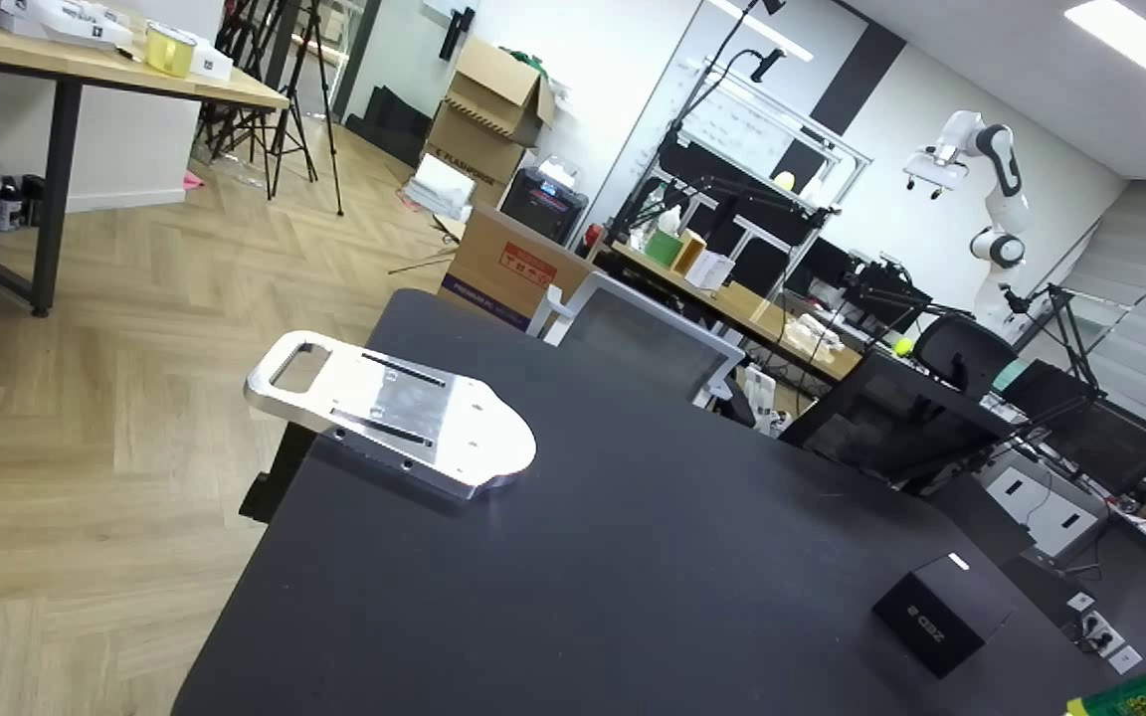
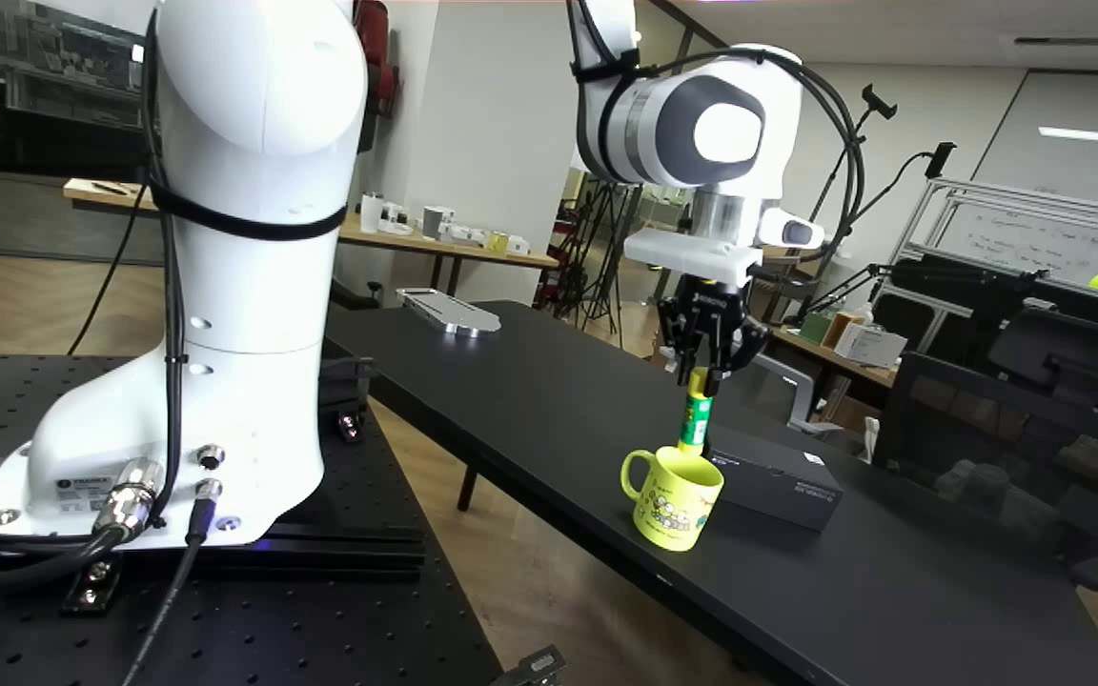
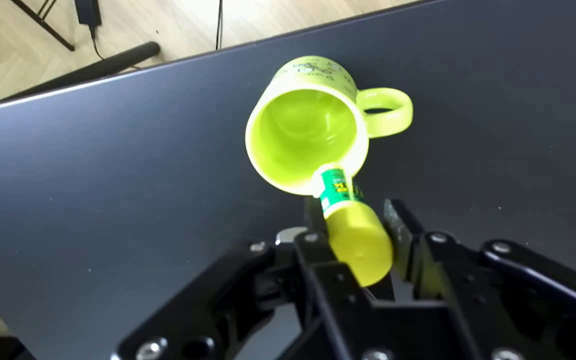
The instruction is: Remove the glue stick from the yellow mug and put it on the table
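Gleaming yellow glue stick point(image 3: 350, 225) (green-labelled)

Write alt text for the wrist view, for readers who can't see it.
A black gripper holds a glue stick by its near, yellow end, its far end seen against the rim of a yellow mug. The mug stands on a black table, handle to the right, pale wood floor beyond.

The glue stick point(image 3: 351, 223) is being gripped between the jaws; at its eleven o'clock, the yellow mug point(image 3: 305, 125) is being carried by the tabletop point(image 3: 118, 165).
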`<control>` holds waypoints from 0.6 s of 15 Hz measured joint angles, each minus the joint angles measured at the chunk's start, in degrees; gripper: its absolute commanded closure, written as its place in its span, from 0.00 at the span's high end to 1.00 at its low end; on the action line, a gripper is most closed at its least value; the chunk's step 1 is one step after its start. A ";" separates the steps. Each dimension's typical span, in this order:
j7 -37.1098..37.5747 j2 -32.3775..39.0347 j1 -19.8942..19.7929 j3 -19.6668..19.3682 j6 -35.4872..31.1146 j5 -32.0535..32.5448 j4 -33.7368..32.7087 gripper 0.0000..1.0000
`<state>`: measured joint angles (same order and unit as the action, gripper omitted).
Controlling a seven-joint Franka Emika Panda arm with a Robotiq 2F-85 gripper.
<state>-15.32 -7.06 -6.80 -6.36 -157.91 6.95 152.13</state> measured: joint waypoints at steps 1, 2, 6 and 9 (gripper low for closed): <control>0.01 -1.44 0.43 0.28 -0.87 0.00 0.85 0.09; 0.03 -2.80 0.86 0.64 -1.45 0.00 1.59 0.09; 0.22 -8.79 3.02 2.70 -3.32 0.09 4.67 0.09; 0.98 -12.21 4.08 5.61 -0.59 2.29 6.08 0.09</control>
<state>-14.34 -19.26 -2.72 -0.74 -158.50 9.24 158.21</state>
